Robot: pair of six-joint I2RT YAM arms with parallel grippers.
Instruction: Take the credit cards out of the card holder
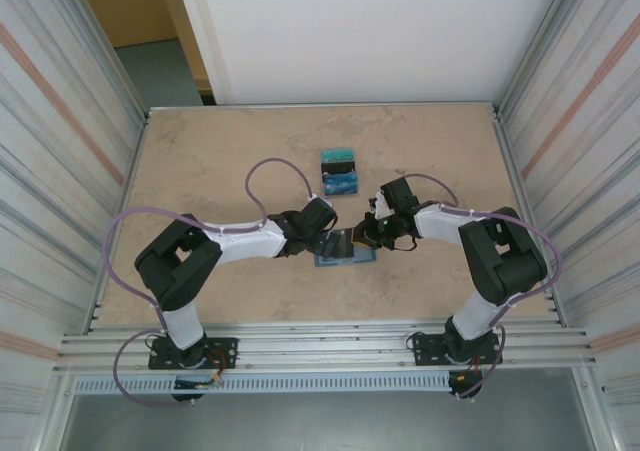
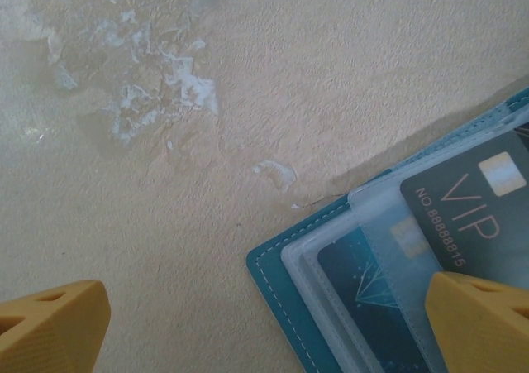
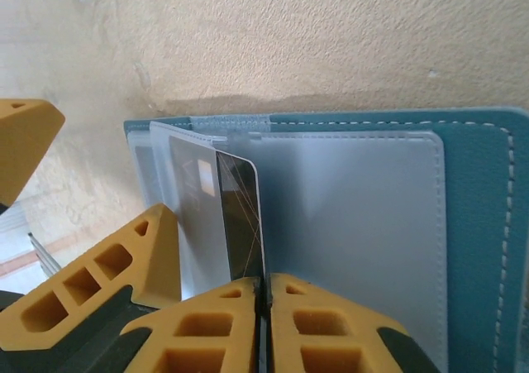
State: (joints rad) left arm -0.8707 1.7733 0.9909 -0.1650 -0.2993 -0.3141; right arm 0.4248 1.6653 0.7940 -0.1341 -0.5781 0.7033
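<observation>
The card holder (image 1: 352,254) lies open on the table, teal edge (image 3: 483,224) round clear pockets. My right gripper (image 3: 264,284) is shut on the edge of a black credit card (image 3: 240,216) that stands partly out of a pocket. My left gripper (image 2: 264,319) is open wide, with one yellow finger (image 2: 479,319) resting on the holder's left panel and the other (image 2: 54,327) over bare table. Under it a grey VIP card (image 2: 475,216) and a dark teal card (image 2: 364,278) sit in the pockets. In the top view both grippers, left (image 1: 328,237) and right (image 1: 364,233), meet over the holder.
Three loose cards, a teal one (image 1: 338,157), a black one and a blue one (image 1: 341,181), lie on the table just behind the holder. Metal walls (image 1: 60,171) close in both sides. The tabletop (image 2: 248,100) has pale scuffed patches.
</observation>
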